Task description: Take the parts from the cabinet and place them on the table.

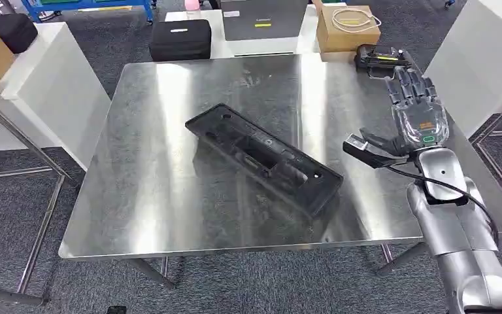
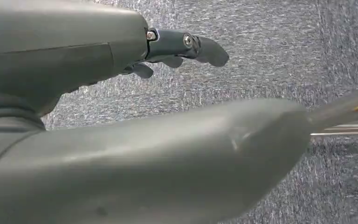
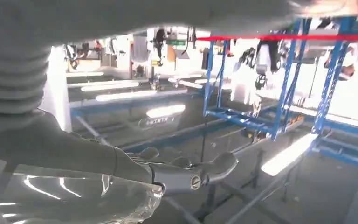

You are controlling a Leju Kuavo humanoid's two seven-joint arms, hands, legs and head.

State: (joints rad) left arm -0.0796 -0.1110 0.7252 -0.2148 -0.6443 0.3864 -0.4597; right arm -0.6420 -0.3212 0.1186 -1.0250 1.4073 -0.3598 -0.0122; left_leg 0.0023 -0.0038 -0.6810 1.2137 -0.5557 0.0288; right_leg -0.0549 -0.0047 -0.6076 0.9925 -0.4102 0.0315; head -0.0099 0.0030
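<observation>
The right hand (image 1: 413, 108) is up over the table's right edge, fingers spread and straight, holding nothing — palm turned away, its silver arm (image 1: 454, 226) rising from below past the near right corner. The left hand (image 2: 168, 51) hangs over grey carpet (image 2: 270, 42), fingers loosely apart and empty. On the steel table (image 1: 144, 216) the long black part (image 1: 261, 156) lies flat near the middle, set slantwise from the far left toward the near right, well apart from the raised hand. A small black device (image 1: 378, 61) sits by the far right corner.
</observation>
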